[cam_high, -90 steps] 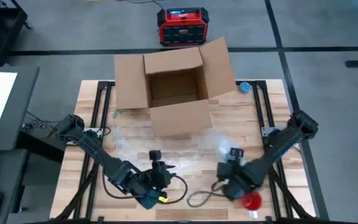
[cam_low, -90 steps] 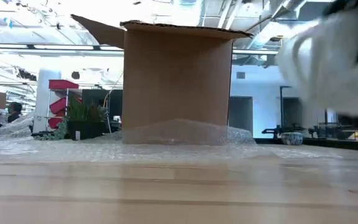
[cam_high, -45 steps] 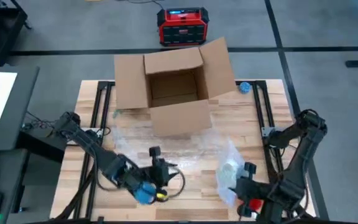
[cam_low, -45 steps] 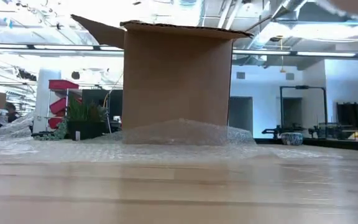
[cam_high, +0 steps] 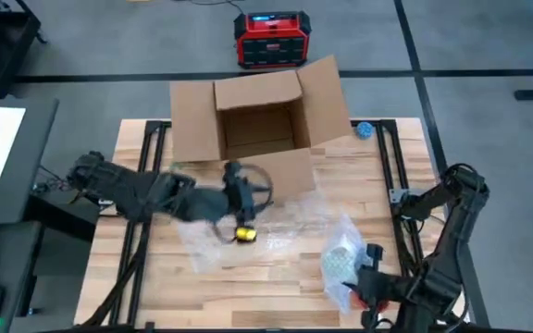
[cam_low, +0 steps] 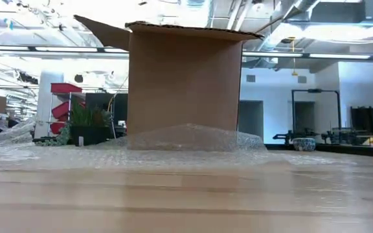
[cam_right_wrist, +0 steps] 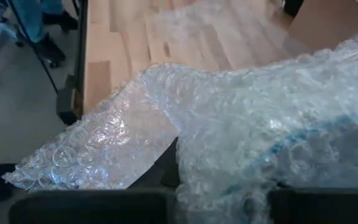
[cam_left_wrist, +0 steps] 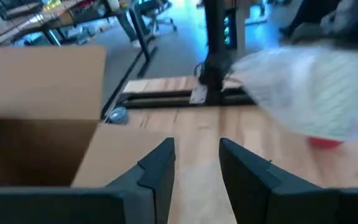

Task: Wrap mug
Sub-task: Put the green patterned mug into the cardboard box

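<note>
Right hand (cam_high: 364,285) at desk (cam_high: 276,277) front edge, clamped on bubble-wrapped mug (cam_high: 343,257); left hand (cam_high: 244,215) empty, fingers narrowly apart, just before cardboard box (cam_high: 259,129)

Both arms were dark, built of jointed tubular links. The left gripper (cam_left_wrist: 196,171) ended in two flat, dark grey, wedge-shaped fingers (cam_left_wrist: 156,177) on a broad black crossbar. A black cable looped just behind that claw, with a small yellow part beside it. The right gripper (cam_high: 370,282) was a blocky black unit.
</note>
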`<state>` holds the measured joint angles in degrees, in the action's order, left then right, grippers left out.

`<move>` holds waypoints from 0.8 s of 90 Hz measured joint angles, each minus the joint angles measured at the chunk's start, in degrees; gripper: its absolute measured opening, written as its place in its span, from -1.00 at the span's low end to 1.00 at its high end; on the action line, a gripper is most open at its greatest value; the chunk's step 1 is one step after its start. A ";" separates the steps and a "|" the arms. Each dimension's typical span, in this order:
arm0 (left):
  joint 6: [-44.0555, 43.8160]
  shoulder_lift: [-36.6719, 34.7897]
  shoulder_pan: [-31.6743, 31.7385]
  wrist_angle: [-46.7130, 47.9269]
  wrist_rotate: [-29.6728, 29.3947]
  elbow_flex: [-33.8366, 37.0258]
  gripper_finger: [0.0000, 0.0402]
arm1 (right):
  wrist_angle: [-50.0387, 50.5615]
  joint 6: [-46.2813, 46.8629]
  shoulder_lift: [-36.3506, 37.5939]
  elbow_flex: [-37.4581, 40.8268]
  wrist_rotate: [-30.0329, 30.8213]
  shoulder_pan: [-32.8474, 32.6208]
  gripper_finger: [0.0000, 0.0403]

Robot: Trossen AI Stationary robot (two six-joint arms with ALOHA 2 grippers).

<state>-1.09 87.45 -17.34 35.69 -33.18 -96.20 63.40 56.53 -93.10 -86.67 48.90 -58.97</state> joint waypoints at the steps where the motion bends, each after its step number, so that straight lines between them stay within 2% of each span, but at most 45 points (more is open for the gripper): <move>1: 0.37 0.01 0.65 0.16 0.71 0.00 -0.43 | 0.00 -0.50 0.00 0.00 -0.13 0.20 -0.85; 7: 2.34 0.00 4.26 1.37 4.09 0.00 -0.39 | 0.36 -3.41 0.00 -0.01 -1.44 1.14 -0.85; 18: 6.88 -0.01 10.18 4.14 8.84 0.00 -0.27 | 6.00 -8.15 0.52 -0.02 -7.84 3.04 -0.85; 35: 12.41 -0.01 15.61 8.00 11.50 0.02 -0.09 | 13.52 -11.48 5.26 0.00 -15.19 5.97 -0.85; 51: 10.55 -0.01 17.58 11.91 11.88 0.04 -0.02 | 8.72 -9.99 12.42 0.00 -19.00 7.46 -0.85; 72: 6.68 -0.01 16.08 14.75 7.87 0.04 -0.02 | -4.57 -8.64 17.46 -0.02 -19.12 6.46 -0.85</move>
<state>5.59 87.44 -1.26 50.44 -25.30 -96.16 58.83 47.89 -75.64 -86.70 29.78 -52.51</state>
